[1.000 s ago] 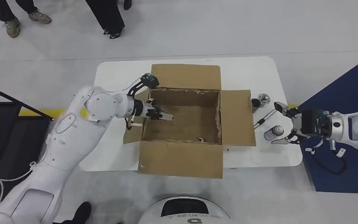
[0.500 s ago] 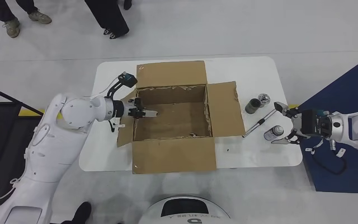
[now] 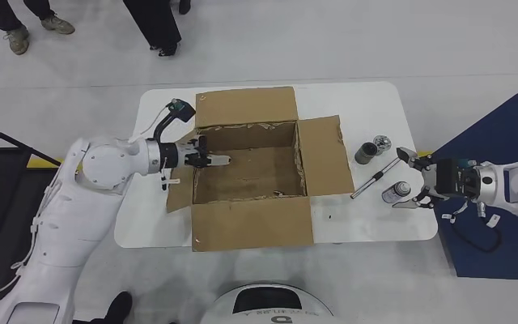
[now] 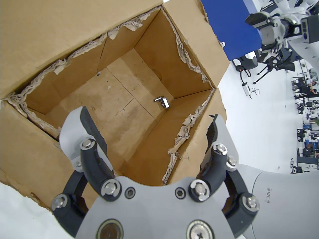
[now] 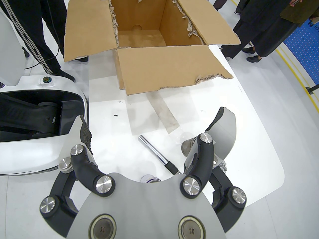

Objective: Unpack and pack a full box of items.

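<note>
A brown cardboard box with four torn flaps folded out stands open on the white rounded table. A small shiny metal bracket lies on its floor near one corner. The left gripper hangs over the box's left wall, fingers spread wide and holding nothing, though whether it touches the rim is hard to judge. The right gripper is at the table's right end, also wide apart and empty, above a chrome rod with a black handle.

Lab hall: blue partition, yellow floor tape, desks with equipment behind
</note>
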Controlling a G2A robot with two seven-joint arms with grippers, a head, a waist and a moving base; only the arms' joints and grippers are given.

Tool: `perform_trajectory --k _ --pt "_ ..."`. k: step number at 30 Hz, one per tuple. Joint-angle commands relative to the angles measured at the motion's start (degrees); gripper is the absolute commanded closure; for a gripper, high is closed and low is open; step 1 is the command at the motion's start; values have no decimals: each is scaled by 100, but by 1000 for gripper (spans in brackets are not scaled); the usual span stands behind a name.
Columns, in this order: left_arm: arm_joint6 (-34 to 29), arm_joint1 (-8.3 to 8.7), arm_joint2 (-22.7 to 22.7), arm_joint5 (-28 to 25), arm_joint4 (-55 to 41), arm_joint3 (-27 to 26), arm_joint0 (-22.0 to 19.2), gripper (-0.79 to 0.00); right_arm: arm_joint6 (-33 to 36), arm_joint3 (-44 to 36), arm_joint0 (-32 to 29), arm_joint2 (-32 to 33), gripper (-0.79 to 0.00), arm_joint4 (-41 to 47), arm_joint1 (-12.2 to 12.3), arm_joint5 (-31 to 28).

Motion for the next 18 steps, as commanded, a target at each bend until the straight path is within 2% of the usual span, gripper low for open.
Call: perform_trajectory --k 1,5,9,13,15,18 --pt "24 -15 233 -38 656 -84 -87 -785 0 0 0 0 -785 0 0 0" --pt "-176 -78 705 -110 1024 7 -481 -785 0 0 0 0 -785 0 0 0" --pt "-555 -206 1478 -167 1732 267 -1100 -785 0 0 0 0 -785 0 0 0" --pt "-731 -368 2180 -493 2012 465 -1596 -785 0 0 0 0 -785 0 0 0" --pt "-410 -430 2214 -520 1511 548 -1664 -785 0 0 0 0 -785 0 0 0" --pt "-410 -430 2214 -520 1511 548 -1664 -785 0 0 0 0 -785 0 0 0"
